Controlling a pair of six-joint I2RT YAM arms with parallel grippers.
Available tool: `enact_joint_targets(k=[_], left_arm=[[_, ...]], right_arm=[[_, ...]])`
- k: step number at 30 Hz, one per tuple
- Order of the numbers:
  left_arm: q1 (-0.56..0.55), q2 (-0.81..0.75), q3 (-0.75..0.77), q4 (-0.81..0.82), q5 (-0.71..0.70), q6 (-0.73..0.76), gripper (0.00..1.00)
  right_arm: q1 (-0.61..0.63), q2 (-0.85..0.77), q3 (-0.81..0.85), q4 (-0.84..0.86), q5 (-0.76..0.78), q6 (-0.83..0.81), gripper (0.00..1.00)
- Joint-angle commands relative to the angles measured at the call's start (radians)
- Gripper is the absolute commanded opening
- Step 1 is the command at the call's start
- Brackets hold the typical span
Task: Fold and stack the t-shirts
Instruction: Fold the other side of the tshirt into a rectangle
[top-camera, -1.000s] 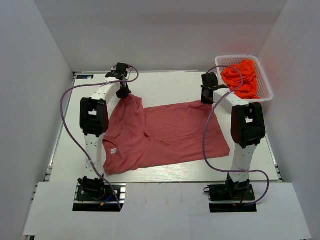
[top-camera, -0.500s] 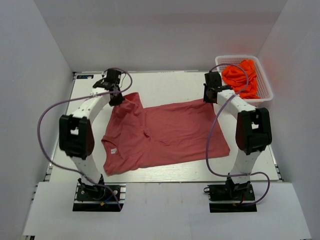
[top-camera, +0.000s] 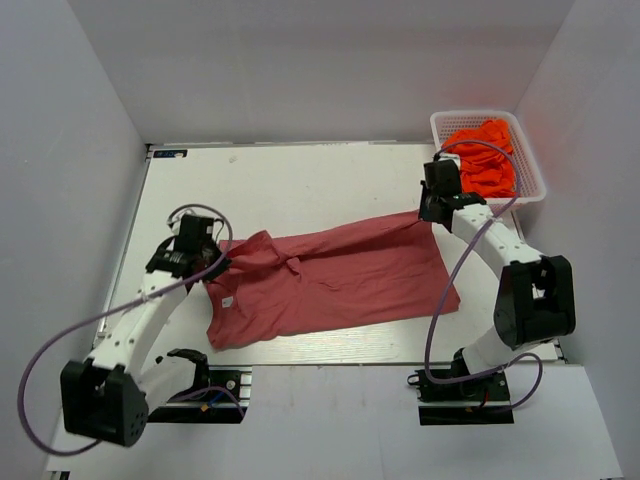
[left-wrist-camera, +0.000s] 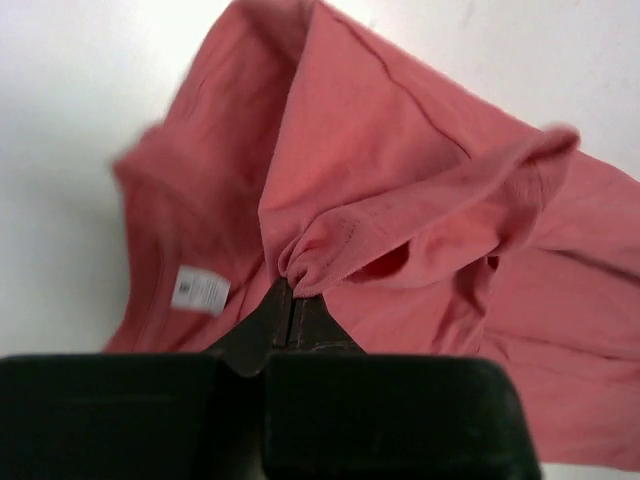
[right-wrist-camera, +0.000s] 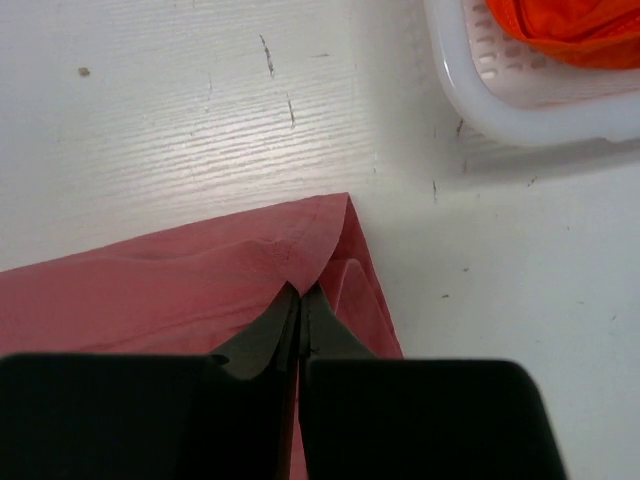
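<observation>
Rose-red t-shirt: stretched between both arms; left gripper clamped on bunched neck-end fold, right gripper pinching far hem corner

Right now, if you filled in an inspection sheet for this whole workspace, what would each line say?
Surface: white table, faint scuffs.
Job's things: rose-red t-shirt spread out, far edge lifted and folding over; orange t-shirts heaped in a white basket at the far right corner.
Clutter: nothing seen.
Grippers: left gripper shut on a bunched fold of the rose-red t-shirt; right gripper shut on its corner.
Cables: purple cables loop loosely from both arms.
Surroundings: plain white walls.
</observation>
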Motion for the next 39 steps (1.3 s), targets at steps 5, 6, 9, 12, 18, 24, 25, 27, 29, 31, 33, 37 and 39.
enact_joint_targets(k=[5, 6, 9, 12, 18, 24, 25, 27, 29, 31, 33, 37, 39], left_arm=[[-0.003, -0.262, -0.158, -0.132, 0.014, -0.216, 0.00], [-0.003, -0.274, -0.158, -0.147, 0.005, -0.233, 0.00], [-0.003, -0.283, -0.183, -0.209, -0.006, -0.285, 0.00], [-0.003, -0.283, -0.183, -0.241, -0.006, -0.299, 0.00], [-0.003, -0.302, -0.208, -0.304, -0.002, -0.368, 0.00], [-0.003, -0.326, -0.212, -0.392, 0.150, -0.379, 0.59], [-0.003, -0.339, -0.203, -0.417, 0.150, -0.379, 0.74], [-0.003, -0.349, -0.151, -0.480, 0.151, -0.368, 1.00], [-0.003, -0.349, -0.068, -0.489, 0.111, -0.307, 1.00], [-0.003, -0.305, -0.011, -0.454, 0.086, -0.264, 1.00], [-0.003, -0.244, 0.049, -0.396, 0.086, -0.195, 1.00], [-0.003, -0.045, 0.095, -0.196, 0.187, -0.081, 1.00], [-0.012, 0.064, 0.118, -0.138, 0.218, -0.048, 1.00]], right_arm=[[-0.011, -0.147, -0.101, 0.008, 0.070, 0.017, 0.00], [-0.011, -0.147, -0.101, 0.011, 0.075, 0.017, 0.00], [-0.015, -0.164, -0.135, 0.005, 0.063, 0.031, 0.00], [-0.013, -0.179, -0.152, 0.004, 0.050, 0.049, 0.00], [-0.021, -0.195, -0.232, 0.005, 0.030, 0.091, 0.00], [-0.048, -0.187, -0.273, -0.176, 0.139, 0.287, 0.80], [-0.033, -0.185, -0.261, -0.219, 0.153, 0.318, 0.87], [-0.036, -0.195, -0.249, -0.267, 0.207, 0.338, 0.90], [-0.039, -0.225, -0.211, -0.293, 0.216, 0.339, 0.90], [-0.033, -0.262, -0.186, -0.278, 0.147, 0.300, 0.90], [-0.025, -0.322, -0.195, -0.186, -0.034, 0.237, 0.90], [-0.007, -0.397, -0.261, -0.023, -0.245, 0.111, 0.90], [0.010, -0.387, -0.275, 0.021, -0.325, 0.073, 0.90]])
